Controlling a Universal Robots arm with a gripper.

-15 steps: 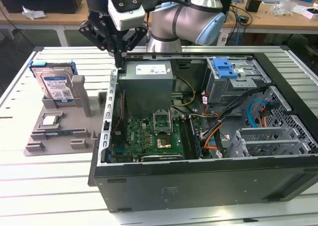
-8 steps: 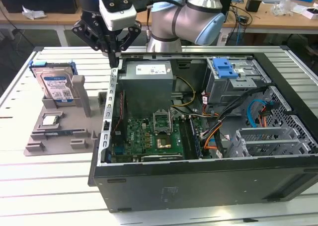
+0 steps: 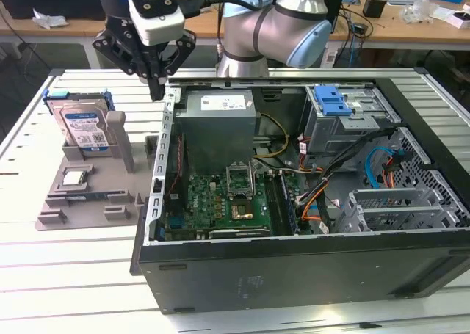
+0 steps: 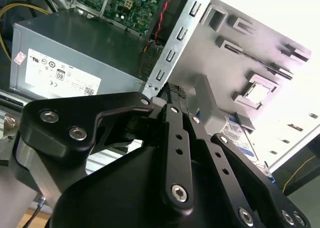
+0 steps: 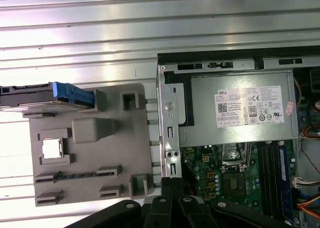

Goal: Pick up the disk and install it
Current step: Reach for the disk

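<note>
Listing largest first, you have a slatted metal table [image 3: 66, 275] under your pincer [image 3: 156, 90], bearing everything else.

- Open computer case [image 3: 294, 268]: lies on its side. One side wall runs just below the pincer tips.
- Grey power supply box [image 3: 218, 121]: inside the case, just beside the pincer toward the exterior view's right.
- Green motherboard [image 3: 220, 202]: on the case floor, lower than the pincer and past the power supply box.
- Grey holder tray [image 3: 88, 202]: on the table outside the case, on the pincer's other side, toward the exterior view's left.
- Disk [image 3: 82, 125]: stands on edge in that tray, clipped in its blue frame. It is near the pincer but apart from it.
- Blue bracket [image 3: 332, 100]: atop the metal cage, well apart from the pincer.
- Square chip [image 3: 73, 177]: flat in a tray recess, farther from the pincer than the disk.
- Pincer: fingers drawn together, gripping nothing.
</note>
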